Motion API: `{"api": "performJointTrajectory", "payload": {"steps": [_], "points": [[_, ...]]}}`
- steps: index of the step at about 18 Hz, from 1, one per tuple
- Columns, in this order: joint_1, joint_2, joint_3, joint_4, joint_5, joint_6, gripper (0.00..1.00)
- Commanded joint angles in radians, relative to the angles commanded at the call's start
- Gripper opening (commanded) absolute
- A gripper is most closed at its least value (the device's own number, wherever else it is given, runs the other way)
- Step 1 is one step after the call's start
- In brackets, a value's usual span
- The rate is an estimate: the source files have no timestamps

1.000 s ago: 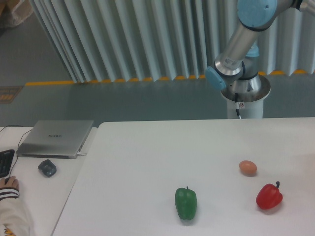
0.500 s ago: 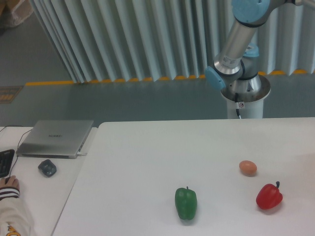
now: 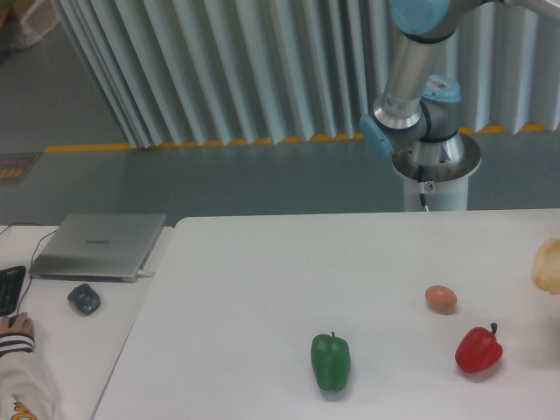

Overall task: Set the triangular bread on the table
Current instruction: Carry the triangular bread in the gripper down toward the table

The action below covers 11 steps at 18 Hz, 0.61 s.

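Lab, robot arm (image 3: pixel 411 70), laptop (image 3: pixel 99 246) desk

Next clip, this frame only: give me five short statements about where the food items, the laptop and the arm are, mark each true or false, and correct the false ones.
1. The triangular bread shows only partly, at the right edge of the picture. True.
2. The egg lies left of the green pepper. False: it lies to the pepper's right and farther back on the table.
3. The red pepper lies nearer the camera than the egg. True.
4. The laptop is open. False: its lid is closed, on the side desk.
5. The claw is shut on the red pepper. False: no claw is in view, and the red pepper lies free on the table.
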<state>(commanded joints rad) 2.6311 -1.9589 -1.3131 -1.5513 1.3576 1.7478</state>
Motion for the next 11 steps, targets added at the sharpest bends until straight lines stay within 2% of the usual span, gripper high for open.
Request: {"api": "performJointTrajectory", "payload": {"steps": [2, 3, 6, 9, 11], "points": [[-0.04, -0.003, -0.005, 0.02, 0.002, -0.036, 0.33], [-0.068, -0.005, -0.006, 0.048, 0.0, -0.078, 0.33], [-0.121, -0.006, -0.02, 0.137, 0.003, -0.184, 0.33], [-0.178, -0.006, -0.076, 0.25, 0.041, -0.26, 0.33], [-0.197, -0.005, -0.104, 0.255, 0.044, -0.266, 0.33]]}}
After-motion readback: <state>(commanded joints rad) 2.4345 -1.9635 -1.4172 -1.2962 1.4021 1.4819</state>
